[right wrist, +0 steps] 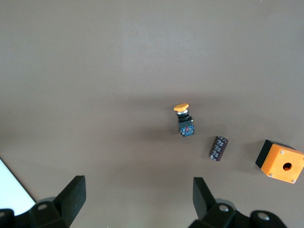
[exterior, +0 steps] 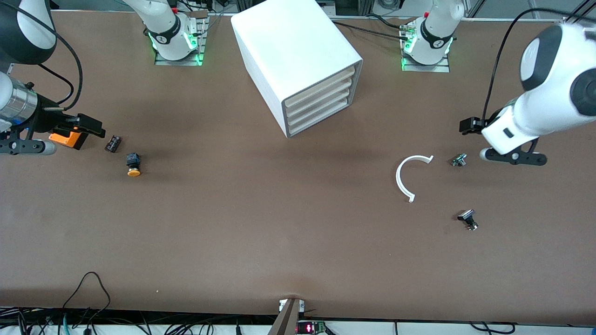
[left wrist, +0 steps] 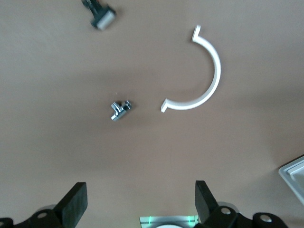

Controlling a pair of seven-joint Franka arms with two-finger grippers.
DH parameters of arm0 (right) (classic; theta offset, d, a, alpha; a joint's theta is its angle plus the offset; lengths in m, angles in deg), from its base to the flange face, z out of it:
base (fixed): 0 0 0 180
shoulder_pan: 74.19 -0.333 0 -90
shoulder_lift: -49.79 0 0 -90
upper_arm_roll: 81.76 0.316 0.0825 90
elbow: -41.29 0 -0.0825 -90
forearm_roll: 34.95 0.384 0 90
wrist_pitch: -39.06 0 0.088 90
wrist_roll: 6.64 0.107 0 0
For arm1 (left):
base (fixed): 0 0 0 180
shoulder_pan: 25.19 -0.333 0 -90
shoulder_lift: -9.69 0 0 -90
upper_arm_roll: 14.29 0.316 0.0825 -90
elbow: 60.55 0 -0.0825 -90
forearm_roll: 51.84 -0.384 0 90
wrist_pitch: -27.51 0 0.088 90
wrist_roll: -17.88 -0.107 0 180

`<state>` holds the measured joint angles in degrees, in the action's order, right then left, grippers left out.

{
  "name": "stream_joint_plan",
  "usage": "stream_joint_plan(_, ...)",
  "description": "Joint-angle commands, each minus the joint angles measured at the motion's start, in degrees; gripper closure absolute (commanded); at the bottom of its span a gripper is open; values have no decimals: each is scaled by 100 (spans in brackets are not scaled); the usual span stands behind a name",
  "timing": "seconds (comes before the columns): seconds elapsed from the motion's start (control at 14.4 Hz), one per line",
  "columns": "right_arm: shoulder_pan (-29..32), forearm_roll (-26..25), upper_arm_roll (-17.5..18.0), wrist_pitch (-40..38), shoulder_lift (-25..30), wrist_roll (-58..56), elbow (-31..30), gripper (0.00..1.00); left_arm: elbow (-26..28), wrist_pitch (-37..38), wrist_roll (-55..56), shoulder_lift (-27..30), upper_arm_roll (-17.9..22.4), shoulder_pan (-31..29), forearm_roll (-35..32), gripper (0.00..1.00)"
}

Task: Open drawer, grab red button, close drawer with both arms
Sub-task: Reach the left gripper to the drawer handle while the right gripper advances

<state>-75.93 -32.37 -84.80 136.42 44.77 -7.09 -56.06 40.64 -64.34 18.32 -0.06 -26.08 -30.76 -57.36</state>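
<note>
Brown bench (exterior: 260,223) fills the front view, with a white cabinet (exterior: 298,63) standing between the two arm bases, turned at an angle. Its four cream-fronted drawers (exterior: 321,98) are all shut, stacked one above another. No red-capped button shows anywhere, so it is judged to lie inside one of them; which one cannot be told. The left tool (exterior: 512,156) hangs over the left arm's end of the bench, just beside a small metal fitting (exterior: 459,160). A white curved strip (exterior: 409,177) lies between that fitting and the cabinet, and a black-headed part (exterior: 468,218) lies nearer the camera. The right tool (exterior: 25,146) hangs over the right arm's end, by an orange box (exterior: 69,138), a dark cylinder (exterior: 113,143) and an orange-capped button (exterior: 133,165).

In the left wrist view, the left tool's fingers (left wrist: 76,206) stand wide apart, holding nothing, above the fitting and the curved strip.

In the right wrist view, the right tool's fingers (right wrist: 75,194) are likewise spread and empty, above the orange-capped button, cylinder and box.

The step in hand is picking up the white curved strip. To open a drawer well, one tool should meet a drawer's front edge squarely and pull along the cabinet's slanted line, not straight across the bench. The other arm may need to steady the cabinet.
</note>
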Motion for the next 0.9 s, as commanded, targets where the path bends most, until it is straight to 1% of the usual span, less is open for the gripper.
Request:
stream_joint_plan(0.0,-54,59,48,19,-26,-79,111,0,1109,-970,-115,-106,1,73,-45,0)
stream_joint_plan(0.07,-150,15,66,37,-52,-96,111,0,1400,-1315,-115,-106,1,82,146,0)
stream_joint_plan(0.28,-607,-529,75,178,-148,-96,137,0,1588,-1354,-342,-264,-8,91,1077,0)
stream_joint_plan(0.42,-775,-758,75,186,-219,-122,137,0,1754,-1397,-641,-370,-61,178,1639,0)
stream_joint_plan(0.55,-793,-689,75,196,-237,-210,216,0,1956,-1415,-695,-536,-140,266,2342,0)
stream_joint_plan(0.69,-1081,-715,75,178,-237,-158,243,0,2088,-1415,-704,-695,-210,406,3045,0)
stream_joint_plan(0.83,-1144,-593,75,195,-237,-123,313,0,2115,-1398,-713,-853,-228,669,3513,0)
